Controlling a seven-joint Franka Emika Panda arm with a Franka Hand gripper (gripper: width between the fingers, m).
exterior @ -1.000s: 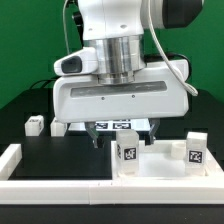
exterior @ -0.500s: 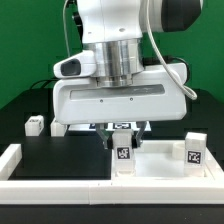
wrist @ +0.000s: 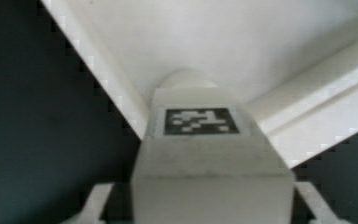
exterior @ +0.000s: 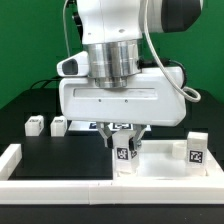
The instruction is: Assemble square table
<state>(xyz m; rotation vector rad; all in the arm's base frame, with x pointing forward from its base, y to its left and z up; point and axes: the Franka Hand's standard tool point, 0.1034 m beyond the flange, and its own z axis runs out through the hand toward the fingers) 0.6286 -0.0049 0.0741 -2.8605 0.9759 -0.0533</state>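
Note:
The white square tabletop (exterior: 165,166) lies flat at the exterior view's right, and it fills the far side of the wrist view as a white panel (wrist: 247,50). A white tagged leg (exterior: 124,153) stands upright at the panel's left corner. My gripper (exterior: 124,143) is shut on this leg, one finger on each side. In the wrist view the leg (wrist: 202,120) sits between my fingers (wrist: 101,200) with its tag facing the camera. A second leg (exterior: 195,150) stands on the panel's right side. Two more legs (exterior: 34,126) (exterior: 58,126) sit on the black table at left.
A long white border rail (exterior: 90,190) runs along the front and turns up the left side (exterior: 14,158). The marker board (exterior: 114,126) peeks out behind my gripper. The arm's wide white body hides the middle of the scene.
The jaws came in from wide open and closed on the upright leg. The arm has stayed at the same height.

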